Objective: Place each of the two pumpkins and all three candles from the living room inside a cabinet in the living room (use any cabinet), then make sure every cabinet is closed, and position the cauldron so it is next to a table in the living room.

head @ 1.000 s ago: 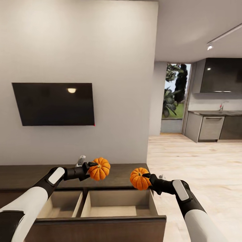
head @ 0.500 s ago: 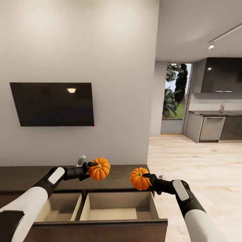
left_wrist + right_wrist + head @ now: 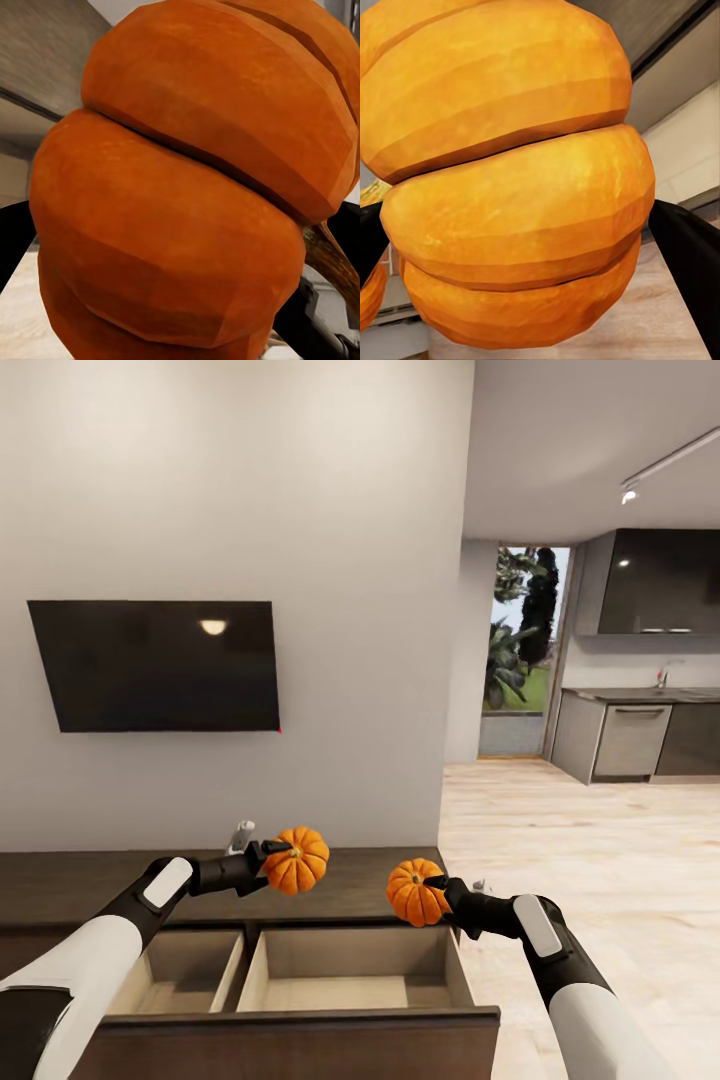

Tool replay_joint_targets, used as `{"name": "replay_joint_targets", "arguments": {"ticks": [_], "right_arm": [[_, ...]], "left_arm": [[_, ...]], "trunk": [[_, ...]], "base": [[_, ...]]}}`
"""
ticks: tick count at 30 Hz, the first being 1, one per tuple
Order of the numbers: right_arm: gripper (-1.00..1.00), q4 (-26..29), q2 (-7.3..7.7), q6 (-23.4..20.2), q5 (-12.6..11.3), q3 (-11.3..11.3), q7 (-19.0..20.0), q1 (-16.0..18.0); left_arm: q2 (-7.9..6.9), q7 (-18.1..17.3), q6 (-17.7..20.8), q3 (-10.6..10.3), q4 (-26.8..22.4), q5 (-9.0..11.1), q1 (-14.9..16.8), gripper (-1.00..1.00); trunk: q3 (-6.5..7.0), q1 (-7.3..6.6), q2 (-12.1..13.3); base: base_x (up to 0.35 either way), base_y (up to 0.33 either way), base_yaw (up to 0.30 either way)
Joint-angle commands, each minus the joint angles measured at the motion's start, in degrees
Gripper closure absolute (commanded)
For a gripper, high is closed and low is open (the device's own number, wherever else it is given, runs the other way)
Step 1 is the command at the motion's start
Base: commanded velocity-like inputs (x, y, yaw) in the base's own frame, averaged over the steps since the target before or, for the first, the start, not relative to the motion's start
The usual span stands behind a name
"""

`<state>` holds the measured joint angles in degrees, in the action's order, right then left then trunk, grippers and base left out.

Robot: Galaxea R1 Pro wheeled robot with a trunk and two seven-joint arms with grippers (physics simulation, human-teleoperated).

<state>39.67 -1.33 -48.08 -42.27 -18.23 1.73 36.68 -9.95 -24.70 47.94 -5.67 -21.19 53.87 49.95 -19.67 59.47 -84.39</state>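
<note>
A dark television [image 3: 155,665] hangs on the wall at ten o'clock in the head view. Below it, the left tool [image 3: 272,857] is clenched around one pumpkin [image 3: 296,861], held in the air over the dark-brown cabinet [image 3: 60,880] top, above its pulled-out drawer [image 3: 300,1015] at six o'clock. Just beside it, apart, the right tool [image 3: 432,890] grips the second pumpkin [image 3: 415,892] over the drawer's far right corner. A kitchen unit [image 3: 628,738] stands at three o'clock.
</note>
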Motion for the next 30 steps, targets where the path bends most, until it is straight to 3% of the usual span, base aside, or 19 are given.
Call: {"name": "replay_joint_targets", "arguments": {"ticks": [1, 9, 30], "right_arm": [[1.00, 0.1, -0.06, -0.3, 0.1, -0.4, 0.1, 0.1], [1.00, 0.1, -0.01, -0.3, 0.1, -0.3, 0.1, 0.1], [1.00, 0.1, -0.07, -0.3, 0.1, -0.3, 0.2, 0.1]], "left_arm": [[-0.07, -0.5, 0.1, -0.3, 0.0, 0.2, 0.1, 1.00], [0.07, -0.6, 6.2, -0.1, 0.3, 0.3, 0.1, 1.00], [0.13, -0.2, 7.2, -0.1, 0.7, 0.0, 0.1, 1.00]], "trunk": [[-0.26, 0.23, -0.5], [-1.69, 1.98, -3.7], [-5.46, 6.60, -12.1]], "base": [[0.000, 0.000, 0.000], [0.000, 0.000, 0.000], [0.000, 0.000, 0.000]]}}
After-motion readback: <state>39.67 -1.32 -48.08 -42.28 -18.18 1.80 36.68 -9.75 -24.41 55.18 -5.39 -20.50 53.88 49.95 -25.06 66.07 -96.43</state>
